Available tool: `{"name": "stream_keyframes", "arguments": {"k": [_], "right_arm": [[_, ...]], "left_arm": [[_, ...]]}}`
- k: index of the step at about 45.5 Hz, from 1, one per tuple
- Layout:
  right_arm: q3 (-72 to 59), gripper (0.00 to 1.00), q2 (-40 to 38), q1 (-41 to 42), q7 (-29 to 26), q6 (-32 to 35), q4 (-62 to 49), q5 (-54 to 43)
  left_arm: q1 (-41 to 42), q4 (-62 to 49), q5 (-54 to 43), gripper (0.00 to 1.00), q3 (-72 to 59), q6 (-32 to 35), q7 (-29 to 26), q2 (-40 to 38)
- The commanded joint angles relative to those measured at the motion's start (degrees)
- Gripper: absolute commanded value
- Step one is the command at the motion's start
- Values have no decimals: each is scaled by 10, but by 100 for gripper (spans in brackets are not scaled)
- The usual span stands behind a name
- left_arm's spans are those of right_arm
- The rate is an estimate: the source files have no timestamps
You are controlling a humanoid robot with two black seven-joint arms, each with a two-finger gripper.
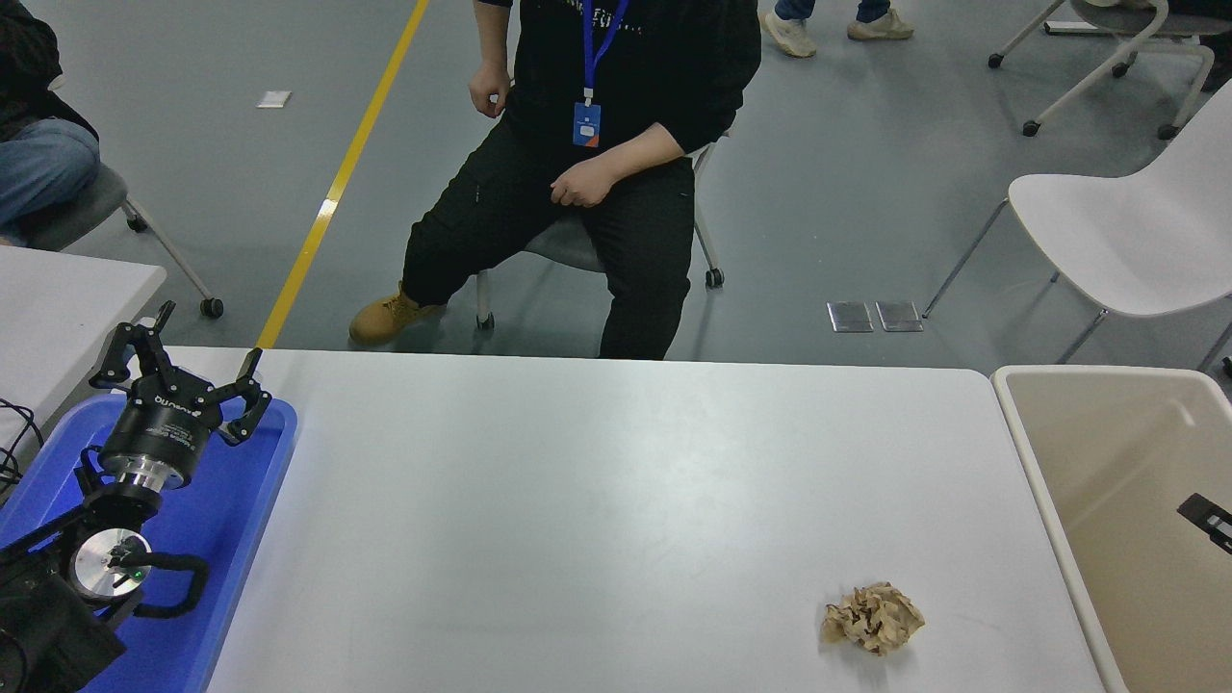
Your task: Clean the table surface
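Observation:
The table surface (597, 500) is a wide matte white top filling the lower picture. A crumpled brown paper ball (872, 618) lies on it near the front right. My left gripper (207, 340) is parked at the lower left, open and empty, above a blue tray (231, 520). Only a small black part of the right gripper (1208, 521) shows at the right edge over the bin; the rest is out of view.
A beige bin (1078, 539) stands against the table's right end. A person in black sits on a chair (587, 241) at the far side. A smaller white table (58, 298) is at the left. White chairs (1126, 241) stand at the right.

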Motion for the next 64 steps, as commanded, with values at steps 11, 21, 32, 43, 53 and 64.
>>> {"name": "stream_keyframes", "arguments": {"k": [11, 21, 32, 43, 53, 64], "right_arm": [[129, 98, -28, 141, -1, 1, -1, 2], [235, 98, -42, 230, -1, 5, 9, 50], [339, 99, -51, 274, -1, 4, 63, 78], [458, 99, -75, 285, -51, 5, 154, 129], [523, 99, -82, 260, -116, 5, 290, 148], [547, 99, -74, 200, -135, 11, 423, 206]], "left_arm": [[0, 0, 0, 100, 0, 0, 0, 0], [0, 0, 0, 100, 0, 0, 0, 0], [0, 0, 0, 100, 0, 0, 0, 0], [0, 0, 0, 100, 0, 0, 0, 0], [0, 0, 0, 100, 0, 0, 0, 0], [0, 0, 0, 100, 0, 0, 0, 0]]}}
